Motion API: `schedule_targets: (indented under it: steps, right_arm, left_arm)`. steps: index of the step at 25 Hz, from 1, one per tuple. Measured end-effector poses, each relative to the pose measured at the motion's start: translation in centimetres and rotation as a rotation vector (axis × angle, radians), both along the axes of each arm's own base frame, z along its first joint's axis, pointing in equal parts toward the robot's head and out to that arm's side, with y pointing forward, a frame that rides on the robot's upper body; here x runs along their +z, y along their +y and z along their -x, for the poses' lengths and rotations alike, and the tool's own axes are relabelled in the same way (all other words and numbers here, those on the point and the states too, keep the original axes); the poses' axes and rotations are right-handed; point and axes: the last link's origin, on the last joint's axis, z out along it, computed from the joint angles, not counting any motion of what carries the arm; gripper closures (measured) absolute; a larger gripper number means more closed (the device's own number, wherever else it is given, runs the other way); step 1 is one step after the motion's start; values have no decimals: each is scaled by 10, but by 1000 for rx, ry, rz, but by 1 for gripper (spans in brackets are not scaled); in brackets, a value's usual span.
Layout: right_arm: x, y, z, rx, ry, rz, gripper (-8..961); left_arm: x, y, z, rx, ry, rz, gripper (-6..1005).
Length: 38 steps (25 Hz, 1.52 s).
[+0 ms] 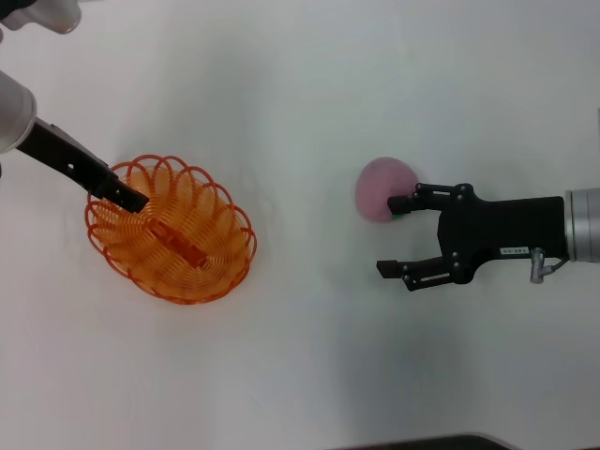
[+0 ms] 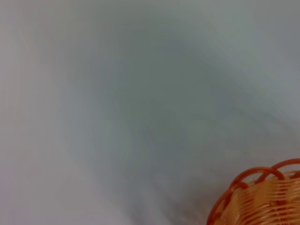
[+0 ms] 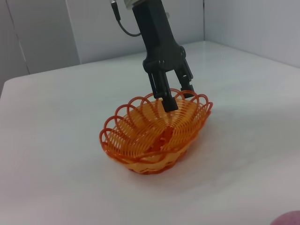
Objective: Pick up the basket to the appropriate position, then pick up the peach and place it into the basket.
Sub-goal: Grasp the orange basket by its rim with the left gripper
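Head view: my spread right gripper (image 1: 394,234) sits just beside the peach (image 1: 383,190); left gripper (image 1: 129,198) pinches the basket (image 1: 173,230) rim.

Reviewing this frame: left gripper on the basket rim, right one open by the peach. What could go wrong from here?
1. The left gripper pinches only the wire rim of the basket, which looks tilted in the right wrist view; it could slip or swing.
2. The right gripper is open with one fingertip against the peach, off to one side; closing now might nudge it away.
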Motion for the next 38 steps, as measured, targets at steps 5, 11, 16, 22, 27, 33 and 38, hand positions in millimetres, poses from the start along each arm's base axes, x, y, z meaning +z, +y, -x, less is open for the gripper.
schedule_targets:
  steps: [5,11,16,22,27,33,38]
  right_arm:
    - [0,1,1,3,-1,-1,22]
    - [-1,1,1,4,1,0,22]
    - [-1,1,2,4,3,0,22]
    - [-3,1,3,4,6,1,22]
    - [-3,1,3,5,5,1,23]
    - [-3,1,3,6,4,1,24]
    - [-3,1,3,6,4,1,25]
  left_arm:
    - [-2,0,2,-3,8,-5,159]
    - [-6,-2,3,8,10,0,222]
    - [-5,-1,2,5,6,-9,388]
    - [-6,-2,2,7,7,2,684]
    - [-5,-2,1,23,1,-9,855]
    - [-3,-3,-2,78,-16,-12,880]
    - [11,-2,-5,211,-74,-51,882]
